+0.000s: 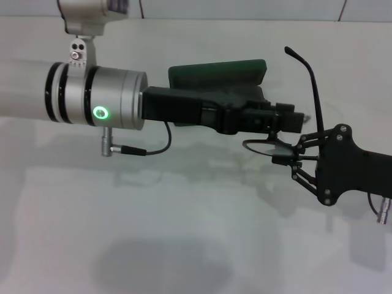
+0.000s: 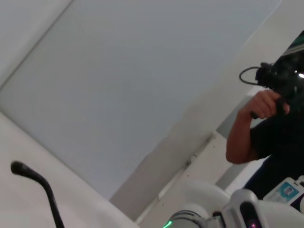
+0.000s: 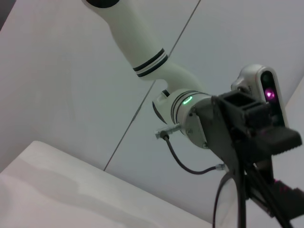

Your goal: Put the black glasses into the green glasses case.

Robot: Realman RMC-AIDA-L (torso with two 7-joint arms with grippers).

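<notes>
Black glasses (image 1: 306,92) thin-framed, one temple arm raised, both jaws touching.

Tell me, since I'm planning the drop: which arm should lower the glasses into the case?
Probably the right: the right gripper holds the black glasses; the left gripper sits before the open green glasses case.
</notes>
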